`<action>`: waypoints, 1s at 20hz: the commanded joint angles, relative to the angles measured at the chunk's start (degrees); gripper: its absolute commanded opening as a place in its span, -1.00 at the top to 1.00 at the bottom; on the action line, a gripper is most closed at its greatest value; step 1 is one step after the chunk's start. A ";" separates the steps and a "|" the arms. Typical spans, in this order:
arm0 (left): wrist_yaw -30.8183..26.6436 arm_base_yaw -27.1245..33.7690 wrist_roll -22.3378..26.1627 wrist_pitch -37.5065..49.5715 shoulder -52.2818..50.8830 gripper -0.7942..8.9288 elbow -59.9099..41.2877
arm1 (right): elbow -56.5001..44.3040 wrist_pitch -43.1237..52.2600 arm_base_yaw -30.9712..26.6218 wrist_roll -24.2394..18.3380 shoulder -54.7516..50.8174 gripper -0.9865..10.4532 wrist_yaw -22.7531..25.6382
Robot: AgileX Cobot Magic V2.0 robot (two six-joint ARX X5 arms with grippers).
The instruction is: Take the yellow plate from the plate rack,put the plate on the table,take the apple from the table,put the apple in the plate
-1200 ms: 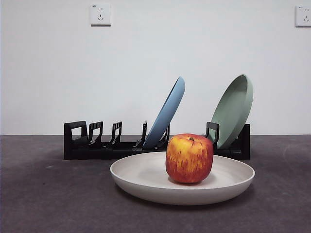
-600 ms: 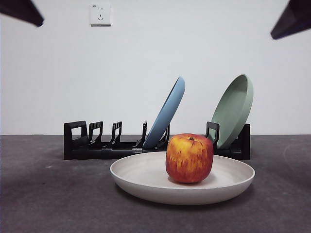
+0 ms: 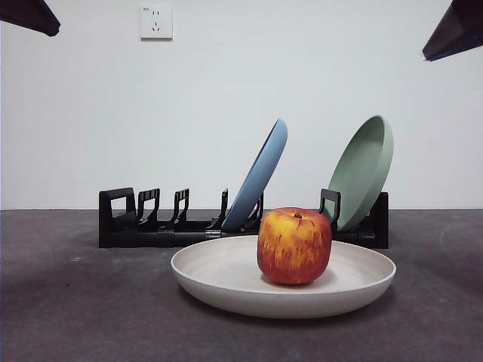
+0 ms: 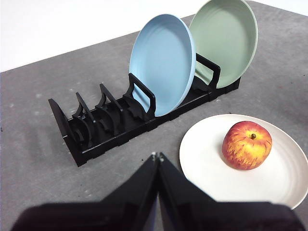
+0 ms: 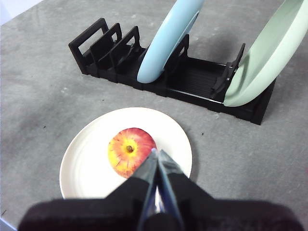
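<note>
A red apple (image 3: 294, 246) streaked with yellow sits on a wide, shallow cream plate, the yellow plate (image 3: 219, 275), which lies flat on the dark grey table (image 3: 68, 317) in the lower centre of the front view. The apple rests right of the plate's middle, its brown stem pointing up.

Behind the plate, across the middle of the frame, stands a long black plate rack (image 3: 162, 226) with upright dividers and a square handle loop at its left end. A blue plate (image 3: 260, 177) leans in the rack near the centre, tilted to the right. A pale green plate (image 3: 366, 170) leans the same way at the rack's right end. The slots on the left hold nothing.

Both arms are raised away from the objects, showing only as dark tips in the upper left and upper right corners of the front view. In the left wrist view, the left gripper (image 4: 157, 156) has its jaws pressed together, above bare table between the rack and the plate. In the right wrist view, the right gripper (image 5: 155, 153) also has its jaws pressed together, holding nothing, hovering over the plate just beside the apple.

A white wall socket (image 3: 155, 23) is on the wall at upper left.
</note>
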 commanded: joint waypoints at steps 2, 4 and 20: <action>0.31 2.38 -0.22 -0.96 -2.40 0.84 -0.09 | -0.39 0.07 0.07 0.57 -0.09 0.86 0.13; 1.99 7.50 2.75 -1.29 -5.29 0.84 -0.11 | -0.39 0.04 0.09 0.57 -0.09 0.86 0.13; 13.31 43.25 3.04 13.84 -33.62 0.84 -30.58 | -0.39 0.00 0.09 0.57 -0.09 0.86 0.13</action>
